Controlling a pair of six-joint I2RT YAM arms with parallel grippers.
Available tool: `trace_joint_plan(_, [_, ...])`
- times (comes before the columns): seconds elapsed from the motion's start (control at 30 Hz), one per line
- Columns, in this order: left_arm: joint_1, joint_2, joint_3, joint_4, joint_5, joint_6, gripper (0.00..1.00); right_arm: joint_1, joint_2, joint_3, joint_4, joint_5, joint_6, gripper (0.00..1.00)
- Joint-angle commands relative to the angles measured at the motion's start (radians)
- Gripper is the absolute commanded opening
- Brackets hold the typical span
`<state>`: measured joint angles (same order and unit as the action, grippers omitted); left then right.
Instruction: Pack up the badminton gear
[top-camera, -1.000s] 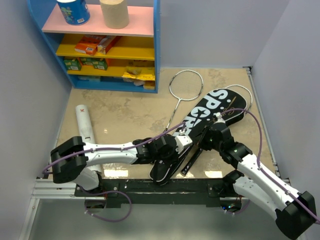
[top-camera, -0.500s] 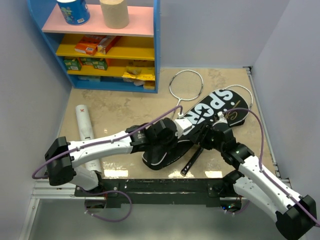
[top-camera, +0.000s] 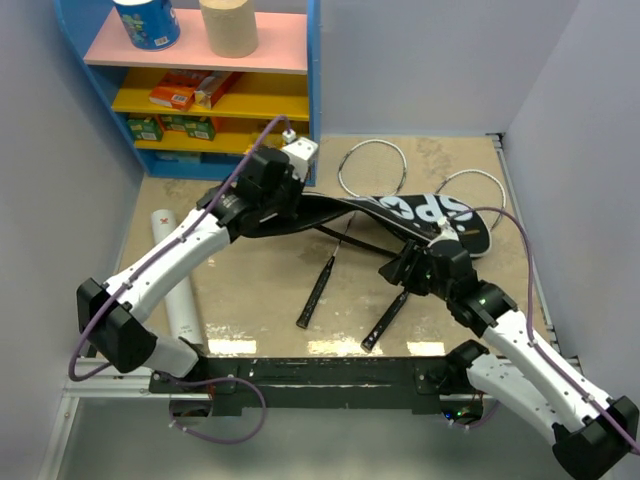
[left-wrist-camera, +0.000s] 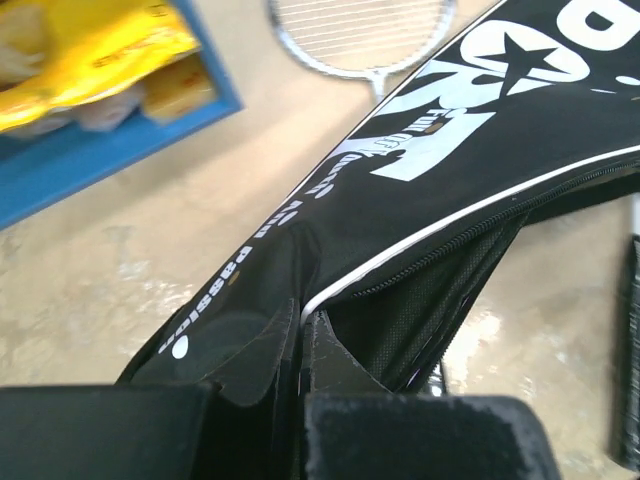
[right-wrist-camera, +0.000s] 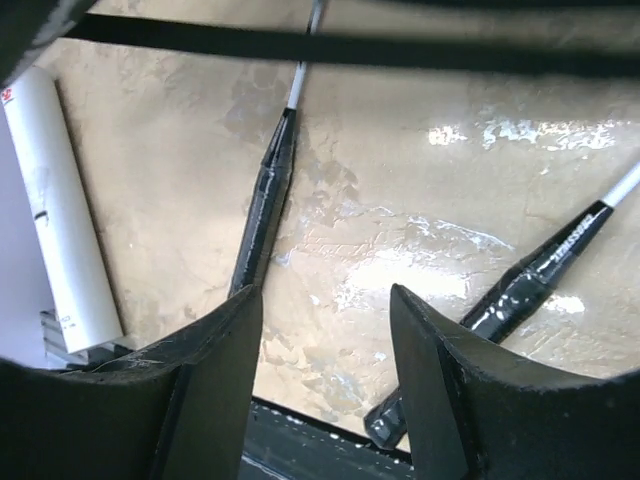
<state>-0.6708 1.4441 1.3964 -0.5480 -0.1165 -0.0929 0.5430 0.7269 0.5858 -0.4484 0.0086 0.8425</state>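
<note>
Beside the shelf (top-camera: 313, 100), left end effector (left-wrist-camera: 303, 335) grips black bag (left-wrist-camera: 450, 170)

Bright, even light throws white glare on the glossy tan tabletop (top-camera: 240, 270). The black lettered bag (left-wrist-camera: 450, 150) looks sharp near the left-wrist lens.

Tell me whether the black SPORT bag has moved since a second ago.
Yes. The left gripper, shut on the narrow end of the bag, has dragged that end up and to the left, close to the blue shelf.

Blue shelf (top-camera: 313, 90), tan roll (top-camera: 228, 27), orange boxes (top-camera: 190, 92)
</note>
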Motion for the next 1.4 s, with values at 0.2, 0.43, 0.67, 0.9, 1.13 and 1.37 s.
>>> trace_joint_plan(0.2, [0.195,-0.116,-0.051,0.016,0.052,-0.04,0.0,0.002,0.11,0.045,-0.001,0.134,-0.056,0.57])
trace_joint_plan(0.43, [0.211,-0.264,-0.203,0.01,0.029,-0.128,0.0,-0.026,0.296,0.098,0.077,0.172,-0.089,0.57])
trace_joint_plan(0.67, [0.211,-0.347,-0.44,0.101,0.064,-0.214,0.0,-0.071,0.502,0.206,0.161,0.134,-0.126,0.57])
trace_joint_plan(0.9, [0.211,-0.321,-0.452,0.158,0.106,-0.197,0.0,-0.032,0.64,0.258,0.267,0.065,-0.083,0.56])
trace_joint_plan(1.13, [0.217,-0.265,-0.363,0.161,0.11,-0.163,0.0,0.064,0.721,0.286,0.29,0.086,-0.06,0.56])
trace_joint_plan(1.37, [0.241,-0.254,-0.323,0.163,0.11,-0.133,0.0,0.121,0.865,0.376,0.295,0.165,0.009,0.55])
